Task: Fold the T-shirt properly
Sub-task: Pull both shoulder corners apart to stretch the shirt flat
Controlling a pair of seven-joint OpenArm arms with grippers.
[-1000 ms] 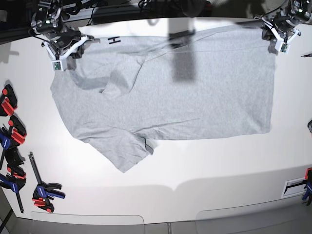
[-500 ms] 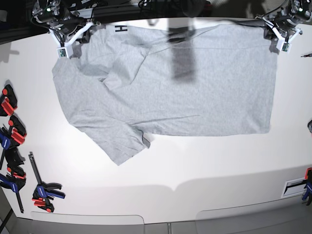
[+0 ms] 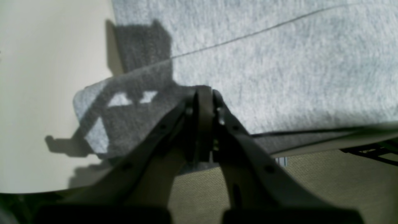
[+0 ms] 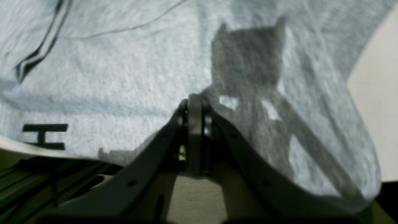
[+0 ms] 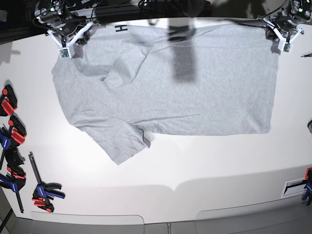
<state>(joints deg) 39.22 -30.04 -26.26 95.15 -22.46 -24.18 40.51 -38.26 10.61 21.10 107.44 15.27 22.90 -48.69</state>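
T-shirt point(image 5: 175, 92) lies spread on the white table point(image 5: 204, 165), its far edge along the table's far edge. Left gripper point(image 3: 203, 93) is clamped on the shirt's far corner; right gripper point(image 4: 194, 101) is clamped on the opposite far corner, near the black letter H point(image 4: 45, 137).

I see the T-shirt point(image 5: 175, 87): light heather grey, short-sleeved, spread mostly flat across the far half of the table. Plain side up. Its far edge sits at the table's back edge, and a black "H" shows on a turned-over strip there, towards the left of the base view. One sleeve angles out towards the near left. Soft creases near the far-left shoulder; the body lies smooth.
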